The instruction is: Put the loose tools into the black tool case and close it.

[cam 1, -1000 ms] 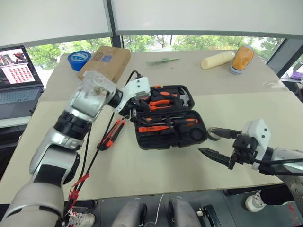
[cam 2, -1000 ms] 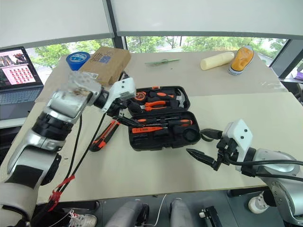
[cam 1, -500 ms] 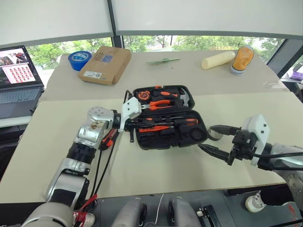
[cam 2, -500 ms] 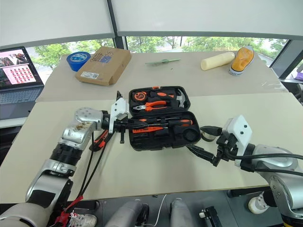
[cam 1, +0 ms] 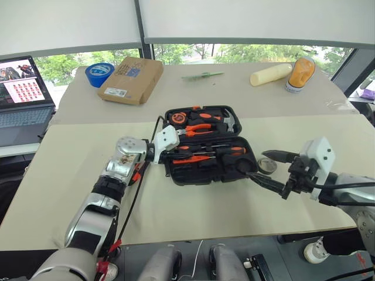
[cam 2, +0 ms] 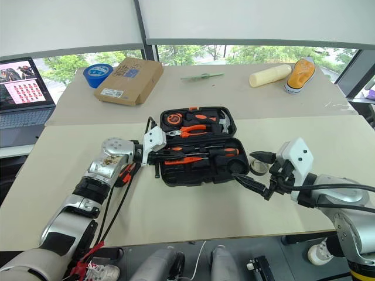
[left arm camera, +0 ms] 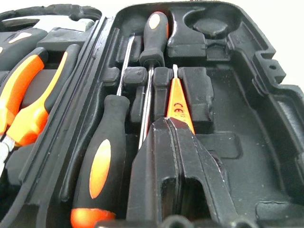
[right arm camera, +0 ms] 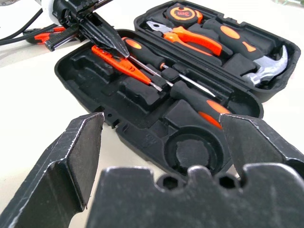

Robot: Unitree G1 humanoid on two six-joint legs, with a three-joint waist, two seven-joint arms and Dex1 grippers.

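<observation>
The black tool case (cam 1: 205, 179) lies open at the table's middle. In its near half are the slim orange screwdriver (left arm camera: 179, 105) and two black-and-orange screwdrivers (left arm camera: 101, 160) (left arm camera: 155, 31). My left gripper (cam 1: 168, 156) is shut at the case's left end, its tips down over the orange screwdriver's handle. The utility knife (right arm camera: 47, 38) lies left of the case, partly hidden by my left arm. Right of the case sits the small grey tape ring (cam 1: 268, 167), on the table near and below my open right gripper (cam 1: 255, 164).
Pliers (cam 1: 202, 127), a hammer and a tape measure fill the case's far half. A cardboard box (cam 1: 130, 79) and a blue tape roll (cam 1: 97, 73) stand at the back left, beside a laptop (cam 1: 20, 93). A yellow roll (cam 1: 269, 74) and an orange item (cam 1: 300, 73) sit back right.
My left arm has come down, and its gripper has gone from open to shut at the case's left end. The right gripper has hardly moved.
</observation>
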